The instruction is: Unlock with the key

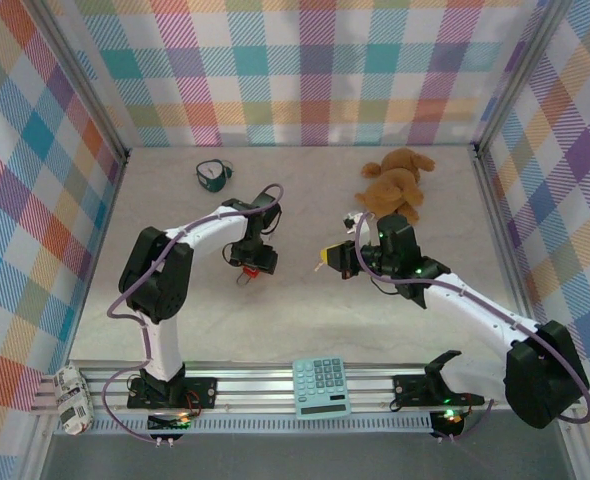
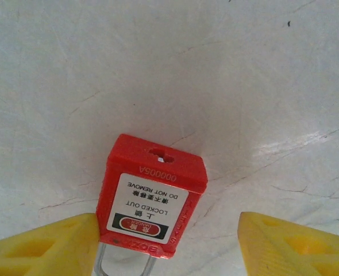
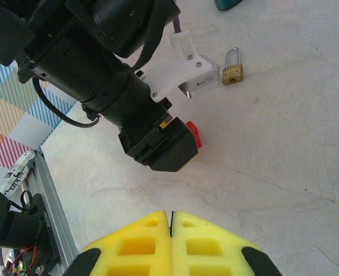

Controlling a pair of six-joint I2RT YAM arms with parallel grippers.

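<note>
Toward the left of the tabletop (image 1: 305, 320), a small teal object (image 1: 212, 175) lay near the back wall. To its right, the left claw (image 2: 168, 244) hung over a red padlock (image 2: 152, 195) lying on the pale surface, white label up and keyhole end pointing away from the wrist. The claw's yellow fingers (image 2: 43, 247) stood apart. One sat just beside the lock's body, perhaps touching it, and the other was well clear on the opposite side, so nothing was clamped. The lock's silver shackle ran back between them. From the right wrist, a brass padlock (image 3: 232, 70) with a silver shackle showed on the tabletop beyond the left arm. A teal calculator (image 1: 321, 387) rested on the rail at the near edge, between the two arm bases. The right claw (image 3: 170, 221) was pressed together, its yellow pads meeting along a thin seam, and it pointed toward the left arm. The key sat pinched in that seam. Farther right, a brown teddy bear (image 1: 395, 180) lay near the back wall.
</note>
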